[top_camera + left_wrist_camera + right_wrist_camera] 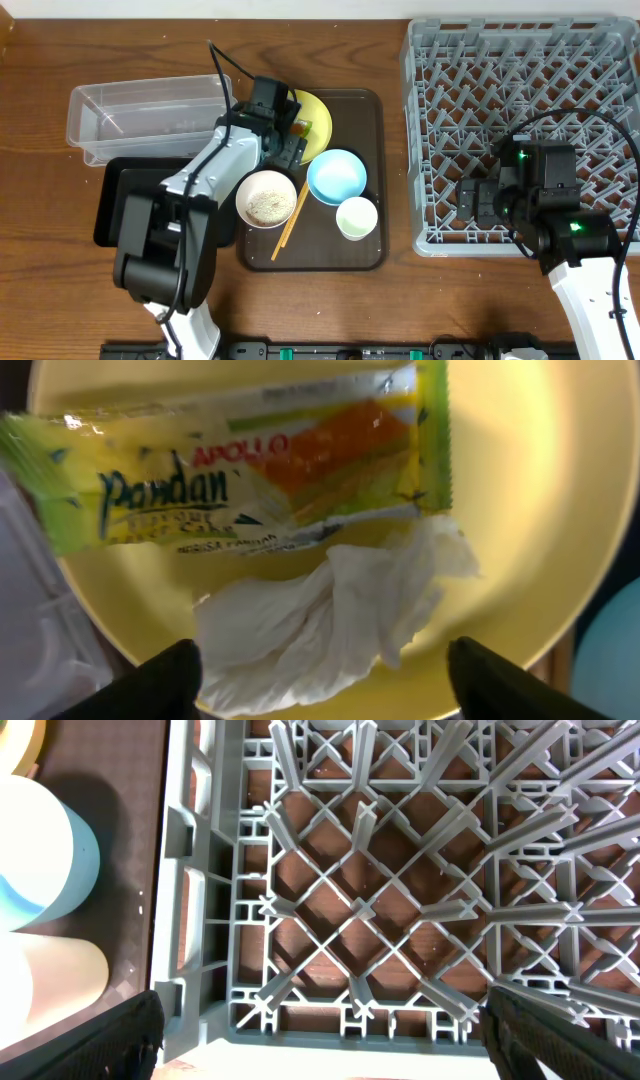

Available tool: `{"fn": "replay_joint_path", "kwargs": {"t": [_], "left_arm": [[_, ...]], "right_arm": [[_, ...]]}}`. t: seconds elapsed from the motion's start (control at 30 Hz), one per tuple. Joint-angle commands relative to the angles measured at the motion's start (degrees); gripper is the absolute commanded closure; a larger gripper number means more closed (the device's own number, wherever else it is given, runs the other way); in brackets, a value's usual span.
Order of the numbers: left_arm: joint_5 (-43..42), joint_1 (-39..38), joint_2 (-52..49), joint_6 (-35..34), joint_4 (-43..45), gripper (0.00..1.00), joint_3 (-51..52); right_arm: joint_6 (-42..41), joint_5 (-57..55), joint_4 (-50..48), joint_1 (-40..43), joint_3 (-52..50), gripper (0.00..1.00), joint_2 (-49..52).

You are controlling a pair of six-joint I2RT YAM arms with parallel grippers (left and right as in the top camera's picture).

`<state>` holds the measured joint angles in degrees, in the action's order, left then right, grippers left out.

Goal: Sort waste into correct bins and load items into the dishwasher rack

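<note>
Left fingers [165, 685] spread open just above yellow plate [540, 510], gripping nothing. Pandan snack wrapper [250, 470] and crumpled white tissue [330, 610] lie on it, touching. Right fingers [100, 1040] wide open over dishwasher rack [360, 910] corner.

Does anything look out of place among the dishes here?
Yes. On the round yellow plate lie a green-and-yellow printed snack wrapper and a crumpled white paper tissue. It looks odd because this is rubbish resting on a dish.
</note>
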<state>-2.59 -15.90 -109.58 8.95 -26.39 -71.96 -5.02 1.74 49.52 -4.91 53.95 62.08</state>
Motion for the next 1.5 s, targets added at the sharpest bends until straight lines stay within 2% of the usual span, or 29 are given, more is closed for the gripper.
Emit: {"fn": "replay_joint_path", "kwargs": {"t": [0.0, 0.17, 0.43, 0.53, 0.83, 0.97, 1.03, 1.1, 1.17, 1.27, 1.4, 1.47], "left_arm": [[0.3, 0.1, -1.6, 0.4, -0.3, 0.25, -0.6], [0.3, 0.1, -3.5, 0.4, -0.2, 0.28, -0.5], [0.3, 0.1, -3.1, 0.4, -0.2, 0.69, -0.5], [0.3, 0.1, -1.7, 0.4, -0.3, 0.72, -0.9], [2.8, 2.3, 12.3, 0.2, 0.7, 0.72, -1.5], [4.9, 7.0, 16.1, 0.2, 1.9, 0.7, -1.5], [4.8, 10.2, 16.2, -0.3, 2.7, 0.65, -1.5], [4.8, 13.4, 15.5, -0.9, 3.3, 0.65, -1.4], [4.8, 16.1, 14.6, -1.1, 4.2, 0.62, -1.4], [4.4, 18.6, 14.1, -2.2, 5.8, 0.44, -1.4], [0.3, 18.9, 15.4, -2.7, 6.4, 0.37, -1.6], [-0.5, 18.2, 16.2, -4.9, 6.1, 0.29, -1.6]], "right_arm": [[-0.7, 0.4, 0.0, 0.9, 1.2, 0.01, -0.3], [-0.7, 0.4, 0.0, 0.9, 1.2, 0.01, -0.3], [-0.7, 0.4, 0.0, 0.9, 1.2, 0.01, -0.3], [-0.7, 0.4, 0.0, 0.9, 1.2, 0.01, -0.3], [-0.7, -0.2, 0.0, 0.9, 1.2, 0.01, -0.3], [-0.7, -0.2, 0.0, 0.9, 1.2, 0.01, -0.3], [-0.7, -0.2, 0.0, 0.9, 1.2, 0.01, -0.3], [-0.7, -0.2, 0.0, 0.9, 1.2, 0.01, -0.3], [-0.7, -0.2, 0.0, 0.9, 1.2, 0.01, -0.3], [-0.7, -0.2, 0.0, 0.9, 1.2, 0.01, -0.3], [-0.7, -0.2, 0.0, 0.9, 1.2, 0.01, -0.3], [-0.7, -0.2, 0.0, 0.9, 1.2, 0.01, -0.3]]}}
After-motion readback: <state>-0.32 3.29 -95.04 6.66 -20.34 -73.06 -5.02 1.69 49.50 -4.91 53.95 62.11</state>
